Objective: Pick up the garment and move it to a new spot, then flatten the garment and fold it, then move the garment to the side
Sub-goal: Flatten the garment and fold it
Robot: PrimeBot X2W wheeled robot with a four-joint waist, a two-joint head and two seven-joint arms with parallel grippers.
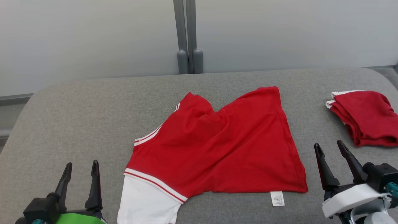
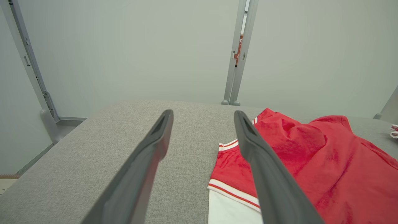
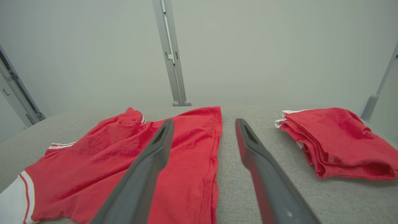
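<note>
We see the red garment (image 1: 217,149) rumpled on the grey surface (image 1: 77,118), our left gripper (image 1: 81,166) and right gripper (image 1: 329,145) either side, fingers spread, holding nothing, folded red pile (image 1: 365,116) at right

A folded red stack (image 1: 363,116) lies at the right of the grey fabric table (image 1: 77,118), twin grey posts (image 1: 188,37) behind.

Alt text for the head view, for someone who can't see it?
A red shirt with a white sleeve lies rumpled, unfolded, in the middle of a grey padded table. A folded red pile sits near the table's right edge. The left gripper and right gripper flank the shirt, jaws open, empty.
</note>
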